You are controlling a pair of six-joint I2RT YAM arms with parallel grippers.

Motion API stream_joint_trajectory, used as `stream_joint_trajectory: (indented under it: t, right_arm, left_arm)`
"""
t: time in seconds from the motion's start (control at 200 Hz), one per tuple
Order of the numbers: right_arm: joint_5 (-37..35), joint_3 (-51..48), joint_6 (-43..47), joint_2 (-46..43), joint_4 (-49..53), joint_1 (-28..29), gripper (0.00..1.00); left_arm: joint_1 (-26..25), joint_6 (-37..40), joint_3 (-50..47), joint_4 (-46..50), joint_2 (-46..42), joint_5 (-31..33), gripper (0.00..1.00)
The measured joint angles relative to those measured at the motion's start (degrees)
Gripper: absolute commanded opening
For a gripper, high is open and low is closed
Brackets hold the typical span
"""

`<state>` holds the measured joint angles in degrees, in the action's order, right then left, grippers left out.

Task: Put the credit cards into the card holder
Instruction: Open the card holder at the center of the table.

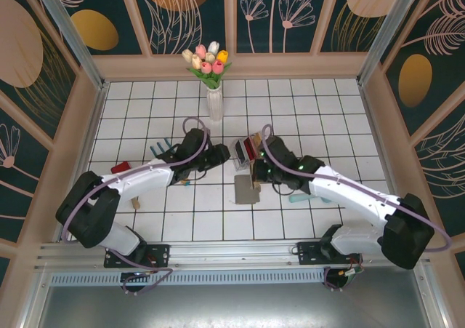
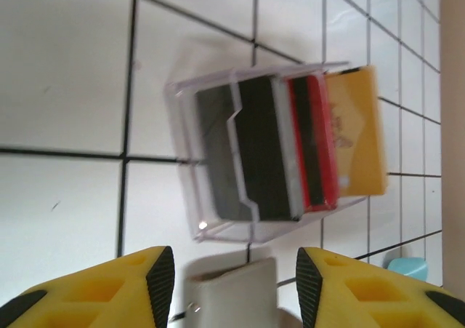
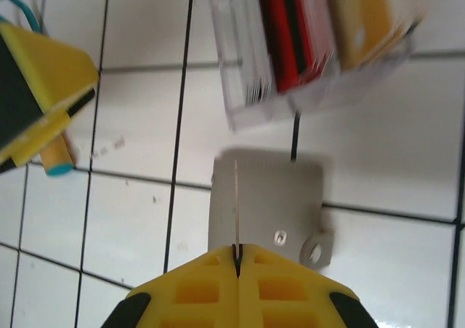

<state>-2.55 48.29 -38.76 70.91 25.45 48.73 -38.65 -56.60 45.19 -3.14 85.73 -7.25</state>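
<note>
Right wrist view is showing the right gripper [image 3: 236,264] clenching a thin card [image 3: 235,204] edge-on, hanging just over the card holder [image 3: 269,197], which is lying flat on the tiled table [image 3: 138,124] with its grey outside up and its clasp tab [image 3: 317,251] showing. No card is showing inside it, and it is looking closed, so I am judging the task as barely begun. On the far side of the holder, the clear rack [image 2: 218,219] is holding the other credit cards [image 2: 265,150], black, red and tan, standing upright. Near that rack the left gripper [image 2: 234,278] is hovering released, nothing between its fingers. Every racked card is waiting to go in.
</note>
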Motion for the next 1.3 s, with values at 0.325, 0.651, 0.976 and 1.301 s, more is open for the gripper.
stream_joint_trajectory:
  t: [0.325,0.651,0.976,1.301]
  right_arm:
    - [-7.9,-0.3,-6.2,7.4,3.3,3.5,0.01]
    - [-10.8,-0.5,-7.9,7.5,4.0,3.5,0.02]
    - [-11.3,-2.1,-7.6,8.4,3.7,2.4,0.03]
    - [-8.8,-4.1,-6.6,9.6,-1.0,1.4,0.03]
  left_arm:
    - [-2.3,-0.9,-3.7,-0.2,-0.2,-2.7,0.51]
    - [-4.5,-0.9,-3.7,-0.9,0.1,-6.0,0.51]
    - [-5.6,-0.8,-3.7,-1.2,3.1,-7.8,0.52]
    - [-6.1,-0.7,-3.7,-2.4,6.3,-9.2,0.44]
